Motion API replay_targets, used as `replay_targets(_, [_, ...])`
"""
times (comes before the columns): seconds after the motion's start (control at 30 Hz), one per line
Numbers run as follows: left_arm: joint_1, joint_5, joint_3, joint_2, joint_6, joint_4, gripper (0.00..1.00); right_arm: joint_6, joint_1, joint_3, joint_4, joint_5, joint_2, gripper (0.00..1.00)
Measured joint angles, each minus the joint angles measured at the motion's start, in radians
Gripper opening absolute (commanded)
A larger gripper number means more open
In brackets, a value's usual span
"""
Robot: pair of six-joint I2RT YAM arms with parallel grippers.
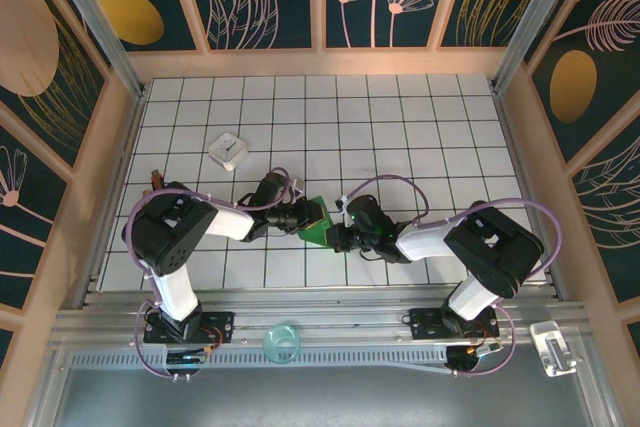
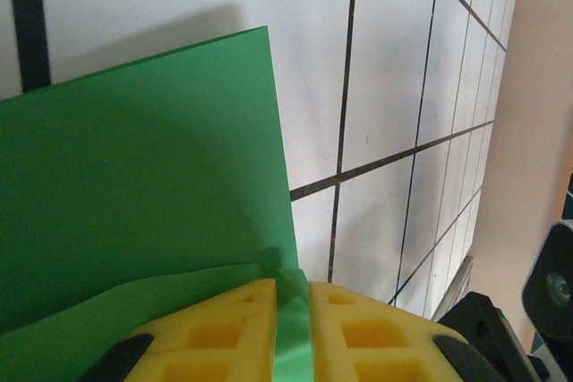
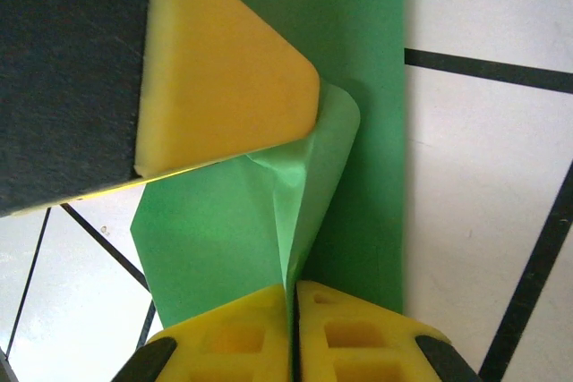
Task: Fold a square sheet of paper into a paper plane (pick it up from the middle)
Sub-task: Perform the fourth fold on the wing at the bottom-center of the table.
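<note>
We see the thin bright-green sheet of paper [image 1: 314,223], already folded and creased, held up between the two arms just above the middle of the white tabletop with black grid lines [image 1: 400,127], toward its near edge. The left gripper [image 1: 300,215] reaches in from the left and the right gripper [image 1: 336,235] from the right, so both meet at the paper. In the left wrist view, the left gripper [image 2: 291,333] has its yellow foam pads [image 2: 224,328] slightly apart around a folded edge of the sheet [image 2: 143,194], whose flat panel stands ahead of the fingers over the tiles. In the right wrist view, the right gripper [image 3: 294,333] is clamped on the sheet [image 3: 358,87], its pads pressed against a thin standing fold, with a curled flap rising between it and the yellow pad of the left gripper [image 3: 224,78] at upper left, which touches the paper. A small white square clock [image 1: 228,150] lies on the tabletop well apart, behind the left arm.
</note>
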Motion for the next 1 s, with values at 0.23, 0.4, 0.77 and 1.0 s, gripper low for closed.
replay_targets(0.23, [0.000, 0.006, 0.001, 0.005, 0.018, 0.000, 0.21, -0.002, 0.004, 0.006, -0.010, 0.004, 0.000, 0.11])
replay_targets(0.4, [0.000, 0.014, 0.003, 0.002, 0.019, -0.001, 0.24, -0.005, 0.007, 0.015, -0.030, 0.011, -0.001, 0.11])
replay_targets(0.77, [0.000, 0.014, 0.001, -0.122, 0.018, -0.030, 0.27, -0.004, 0.014, 0.015, -0.030, 0.026, -0.001, 0.11])
replay_targets(1.0, [0.000, 0.015, -0.007, -0.124, 0.018, -0.039, 0.24, -0.004, 0.016, 0.015, -0.029, 0.031, -0.001, 0.10])
